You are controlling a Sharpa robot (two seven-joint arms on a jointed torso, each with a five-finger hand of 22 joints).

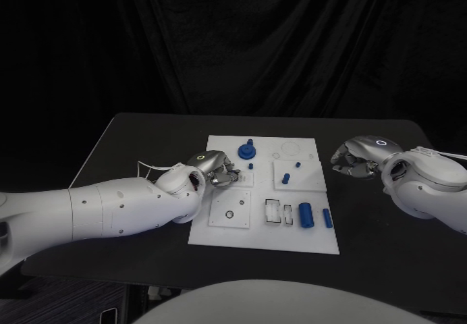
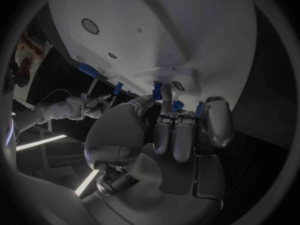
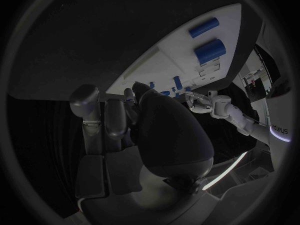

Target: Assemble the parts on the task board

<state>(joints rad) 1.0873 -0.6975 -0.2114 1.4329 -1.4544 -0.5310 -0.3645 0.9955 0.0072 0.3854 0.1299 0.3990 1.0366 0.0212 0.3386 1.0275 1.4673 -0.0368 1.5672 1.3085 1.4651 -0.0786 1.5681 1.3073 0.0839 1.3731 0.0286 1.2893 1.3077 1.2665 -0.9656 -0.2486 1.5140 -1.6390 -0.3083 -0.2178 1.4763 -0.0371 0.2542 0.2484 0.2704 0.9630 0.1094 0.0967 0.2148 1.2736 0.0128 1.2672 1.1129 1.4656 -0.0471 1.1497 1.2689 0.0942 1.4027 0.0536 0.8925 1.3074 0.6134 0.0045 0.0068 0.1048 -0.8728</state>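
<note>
1. Below you lies a black, matte desk with a dark curtain hanging in folds behind it.
2. You have the white task board flat in the middle of the desk, a smooth rectangular plate divided into square panels with shallow recesses and small round holes.
3. On the board's far side a blue knob-shaped part stands upright, with a small blue peg near it towards the board's centre.
4. A short blue pin lies on the panel right of centre.
5. Near the board's front edge a thick blue cylinder lies on its side, and a slimmer blue rod lies just beside it, closer to the board's right edge.
6. Your left hand rests over the board's left-centre panel, its metallic fingers curled inward; the left wrist view shows the fingers bent close together over the white plate, but you cannot tell from either view whether they pinch a part.
7. Your right hand hovers above the bare desk just off the board's right edge, apart from every part; its fingers are curled in on nothing.
8. Both arms are glossy white shells, and the left forearm covers part of the board's left edge.
</note>
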